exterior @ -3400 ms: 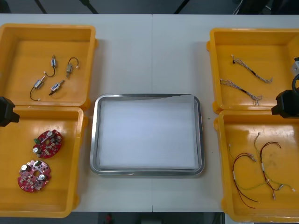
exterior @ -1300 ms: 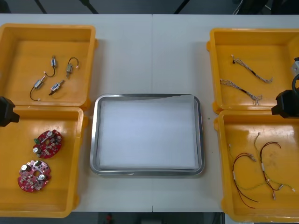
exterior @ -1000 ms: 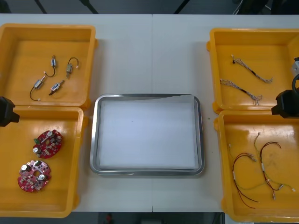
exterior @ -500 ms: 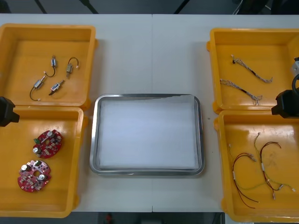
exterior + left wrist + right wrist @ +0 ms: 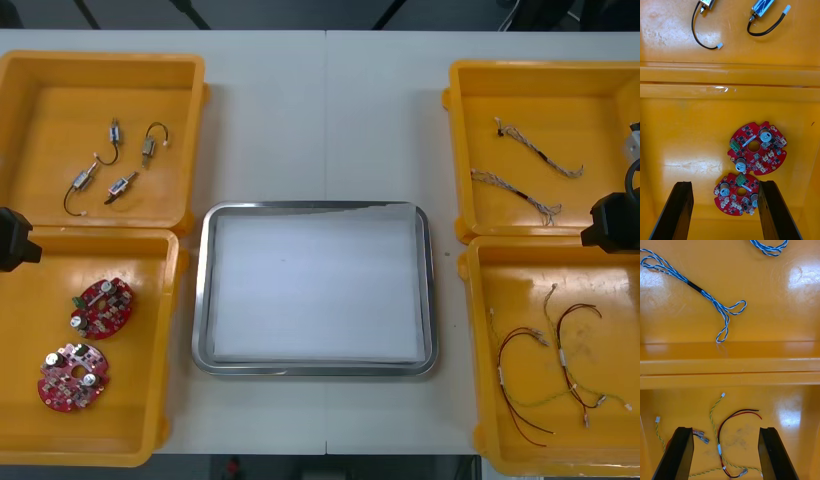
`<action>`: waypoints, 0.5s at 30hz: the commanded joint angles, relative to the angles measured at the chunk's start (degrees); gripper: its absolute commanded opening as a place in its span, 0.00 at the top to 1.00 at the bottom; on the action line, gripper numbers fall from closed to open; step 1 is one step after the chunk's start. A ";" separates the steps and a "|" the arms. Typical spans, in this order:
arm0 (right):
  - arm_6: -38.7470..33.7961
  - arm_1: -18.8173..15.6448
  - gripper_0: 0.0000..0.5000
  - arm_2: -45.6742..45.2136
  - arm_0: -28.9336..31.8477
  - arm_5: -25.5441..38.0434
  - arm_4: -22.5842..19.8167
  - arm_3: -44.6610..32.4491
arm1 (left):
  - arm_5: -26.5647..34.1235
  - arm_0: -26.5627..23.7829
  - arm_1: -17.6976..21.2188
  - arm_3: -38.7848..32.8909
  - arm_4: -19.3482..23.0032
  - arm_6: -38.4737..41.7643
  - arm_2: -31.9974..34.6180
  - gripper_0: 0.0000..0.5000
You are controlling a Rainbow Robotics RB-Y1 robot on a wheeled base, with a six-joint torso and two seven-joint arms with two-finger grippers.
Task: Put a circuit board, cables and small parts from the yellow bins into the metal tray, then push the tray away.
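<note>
My left gripper (image 5: 12,238) hangs at the table's left edge, over the wall between the two left yellow bins. Its fingers (image 5: 679,210) stand open above two round red circuit boards (image 5: 757,148) in the near left bin (image 5: 150,440). Small metal parts (image 5: 115,160) with black leads lie in the far left bin. My right gripper (image 5: 612,222) hangs open at the right edge, above the red and yellow cables (image 5: 733,423). Twisted blue and white cables (image 5: 696,287) lie in the far right bin. The metal tray (image 5: 200,290), white inside, sits between the bins and holds nothing.
Bare light table lies beyond the tray (image 5: 325,120), between the far bins (image 5: 190,70). The walls between neighbouring bins (image 5: 730,369) run just ahead of each gripper.
</note>
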 commanded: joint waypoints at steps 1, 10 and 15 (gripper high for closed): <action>2.93 1.19 0.00 2.21 3.26 0.76 0.07 -0.30 | -0.74 1.53 2.69 -0.30 -0.20 2.92 0.42 0.00; 3.63 -0.31 0.00 2.04 4.31 1.90 -1.86 -0.39 | -1.18 1.53 3.22 0.22 0.59 2.04 0.42 0.00; 4.77 -0.40 0.00 1.95 5.81 1.20 -2.30 -0.74 | -2.33 1.53 3.22 1.19 2.18 1.43 0.42 0.00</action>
